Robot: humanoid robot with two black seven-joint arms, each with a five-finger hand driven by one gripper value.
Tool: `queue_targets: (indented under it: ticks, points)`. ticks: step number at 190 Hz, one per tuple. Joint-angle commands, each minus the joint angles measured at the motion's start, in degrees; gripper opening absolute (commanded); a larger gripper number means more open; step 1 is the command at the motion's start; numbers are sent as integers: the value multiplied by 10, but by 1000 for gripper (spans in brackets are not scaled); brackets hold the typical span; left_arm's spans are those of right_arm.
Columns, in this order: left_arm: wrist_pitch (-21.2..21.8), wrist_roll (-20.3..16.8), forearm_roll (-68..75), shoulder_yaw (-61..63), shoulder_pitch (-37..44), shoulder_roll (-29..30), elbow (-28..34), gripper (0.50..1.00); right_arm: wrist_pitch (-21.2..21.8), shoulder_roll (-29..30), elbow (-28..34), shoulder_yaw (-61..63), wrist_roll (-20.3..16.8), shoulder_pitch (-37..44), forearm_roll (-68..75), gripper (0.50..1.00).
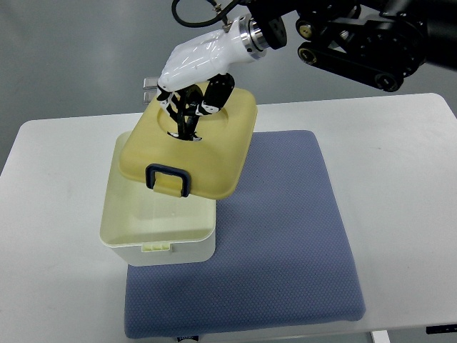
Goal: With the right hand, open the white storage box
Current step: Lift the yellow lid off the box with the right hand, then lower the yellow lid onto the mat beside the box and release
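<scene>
The white storage box [161, 239] stands open-topped on the left part of the blue mat, with a pale clip on its front wall. Its cream-yellow lid [214, 164] is off the rim, held tilted above the box and shifted back and to the right. A dark blue latch [168, 180] hangs from the lid's near edge. My right hand [187, 114], white with black fingers, comes in from the upper right. Its fingers curl down into the recess in the lid's top and grip the handle there. The left arm does not show.
The blue padded mat [293, 236] covers the middle of the white table [407, 186]. A small grey object [148, 84] shows behind the lid at the table's far edge. The black arm links [357, 36] hang over the far right.
</scene>
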Motion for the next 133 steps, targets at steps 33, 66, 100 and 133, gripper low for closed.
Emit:
queue_targets:
  ticks: [33, 66, 100, 133]
  points:
    - [0, 0, 0, 0, 0, 0, 0, 1000, -22, -82, -24, -2, 0, -31, -1, 500]
    - [0, 0, 0, 0, 0, 0, 0, 1000, -41, -118, -26, -4, 0, -66, -3, 500]
    - [0, 0, 0, 0, 0, 0, 0, 1000, -62, -142, -27, -10, 0, -110, -6, 500]
    - [0, 0, 0, 0, 0, 0, 0, 1000, -84, -146, -35, -11, 0, -153, -9, 500]
